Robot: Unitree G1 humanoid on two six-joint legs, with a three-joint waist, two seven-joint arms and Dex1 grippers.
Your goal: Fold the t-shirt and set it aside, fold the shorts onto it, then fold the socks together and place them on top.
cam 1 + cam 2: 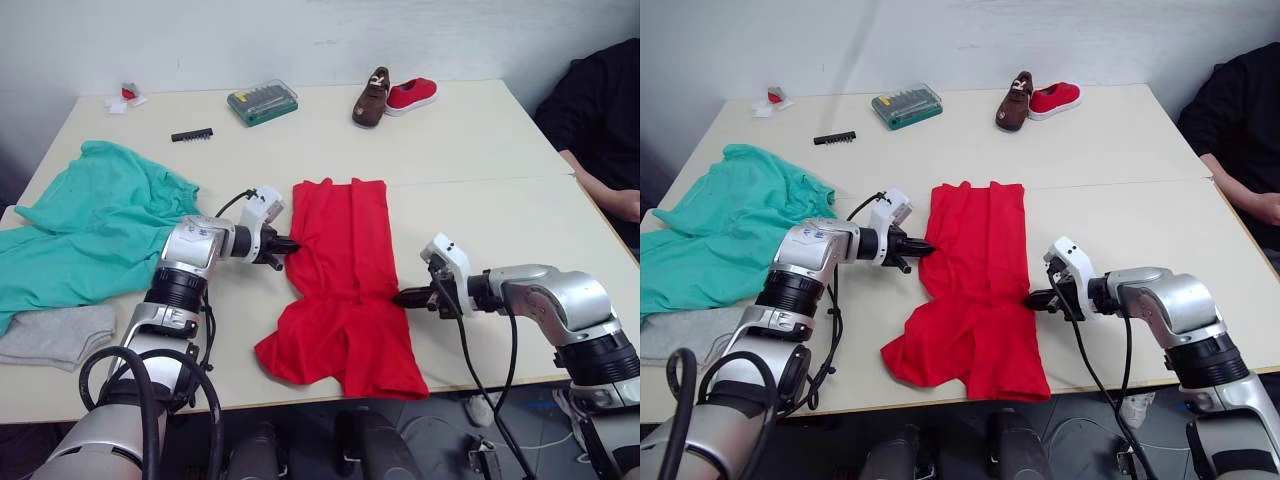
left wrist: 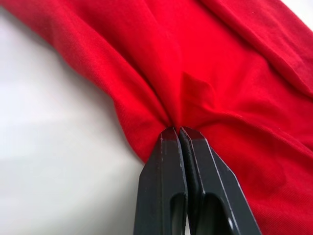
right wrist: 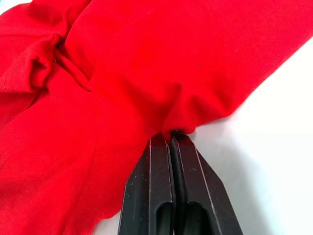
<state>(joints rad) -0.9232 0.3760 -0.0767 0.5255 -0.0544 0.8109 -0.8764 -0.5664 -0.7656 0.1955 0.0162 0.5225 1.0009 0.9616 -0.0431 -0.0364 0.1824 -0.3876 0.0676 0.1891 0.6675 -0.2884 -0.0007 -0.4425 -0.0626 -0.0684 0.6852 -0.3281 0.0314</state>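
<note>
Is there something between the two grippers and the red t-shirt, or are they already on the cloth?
Nothing stands between them. The left gripper is shut on the t-shirt at its left edge, and the right gripper is shut on its right edge, each pinching a fold of red cloth against the table.

The t-shirt (image 1: 345, 285) lies at the middle of the table (image 1: 480, 150), the shorts (image 1: 85, 235) to its left, the socks (image 1: 55, 335) just before them. Two shoes (image 1: 393, 97) and a bit case (image 1: 262, 103) sit far behind.
</note>
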